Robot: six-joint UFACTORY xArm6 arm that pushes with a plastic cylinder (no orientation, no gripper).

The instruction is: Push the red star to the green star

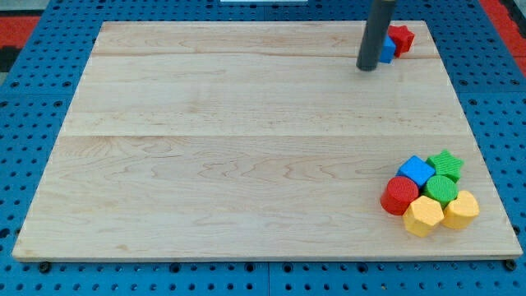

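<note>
The red star (401, 38) lies near the view's top right corner of the wooden board (246, 140), touching a blue block (386, 51) on its left. My tip (367, 67) stands just left of and below the blue block, partly hiding it. The green star (445, 164) sits far below, at the view's lower right, at the top of a tight cluster of blocks.
The cluster holds a blue cube (417, 171), a green round block (442, 190), a red cylinder (400, 196) and two yellow blocks (424, 215) (461, 209). A blue pegboard (33, 123) surrounds the board.
</note>
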